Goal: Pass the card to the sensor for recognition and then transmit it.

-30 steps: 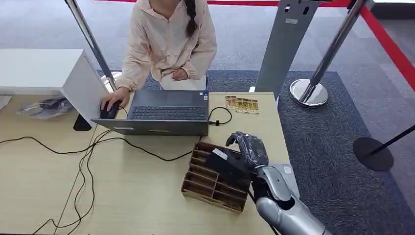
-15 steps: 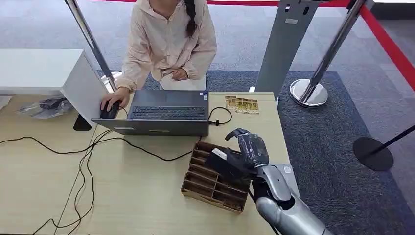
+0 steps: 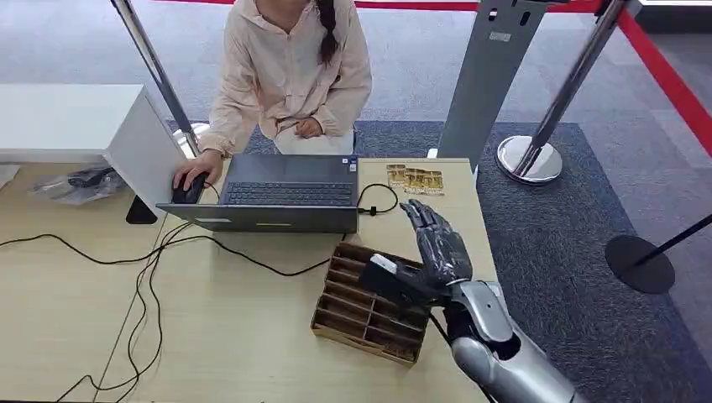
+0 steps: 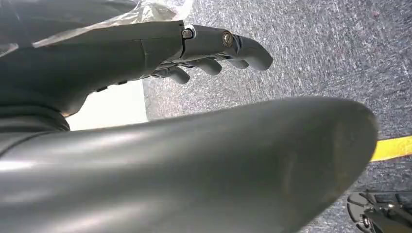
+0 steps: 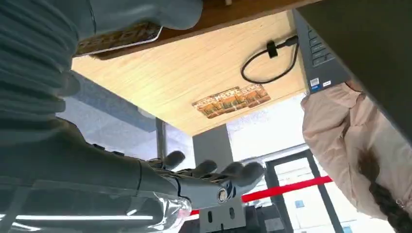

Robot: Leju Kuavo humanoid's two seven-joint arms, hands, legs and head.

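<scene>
Head view: right hand [image 3: 437,252] near desk's [image 3: 210,336] right edge, over cardboard organizer [image 3: 357,306], open, fingers [image 3: 424,220] splayed twd laptop [image 3: 281,193].

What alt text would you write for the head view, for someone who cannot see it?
The robot's right hand, fingers stretched out, hovers above a slotted cardboard organizer on a wooden desk. Behind the organizer a person sits at a laptop with one hand on a mouse, and a row of small cards lies near the desk's far edge.
</scene>
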